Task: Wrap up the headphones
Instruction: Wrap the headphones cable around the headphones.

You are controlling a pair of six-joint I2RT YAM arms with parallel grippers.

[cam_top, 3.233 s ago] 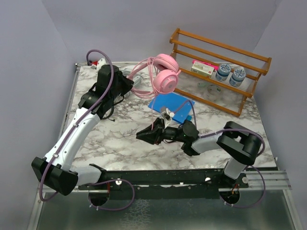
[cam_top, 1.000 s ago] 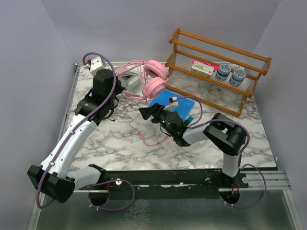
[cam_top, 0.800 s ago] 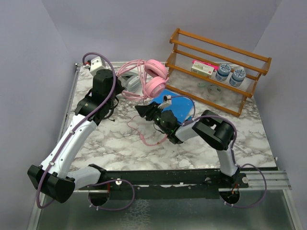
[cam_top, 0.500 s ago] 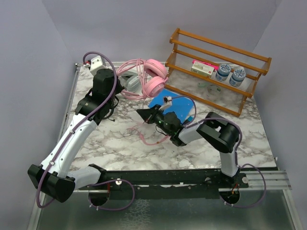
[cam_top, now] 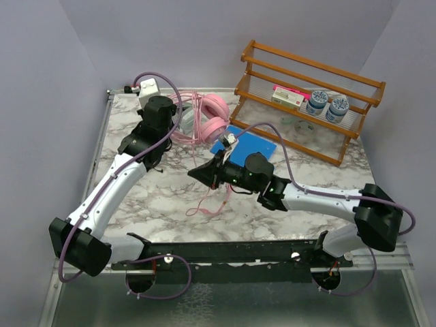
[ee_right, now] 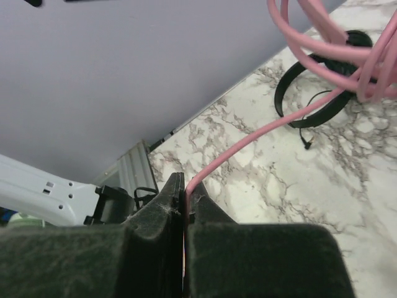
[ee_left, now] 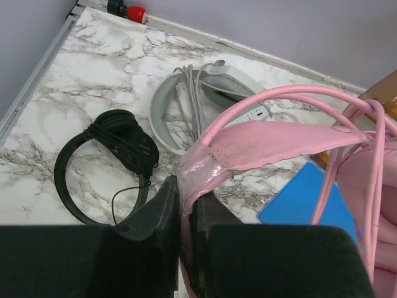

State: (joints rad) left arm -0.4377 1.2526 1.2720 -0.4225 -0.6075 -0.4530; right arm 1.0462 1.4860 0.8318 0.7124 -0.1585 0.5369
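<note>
Right gripper (ee_right: 185, 189) drawn nearer, clamped on pink cable (ee_right: 248, 144), pink headphones (cam_top: 211, 116) shifted left

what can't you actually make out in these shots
- Left wrist view: pink headphones, ear cups mostly cut off at the right edge.
- Right wrist view: pink cable below the pinch, hidden by the right claw.
- Top view: labels on the jars, too small to read.

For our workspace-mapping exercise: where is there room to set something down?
Bare marble lies between the rack and the right arm, and at the front between the left arm and the pink cable. The far-left corner is crowded with pink headphones, grey headphones and black headphones.
</note>
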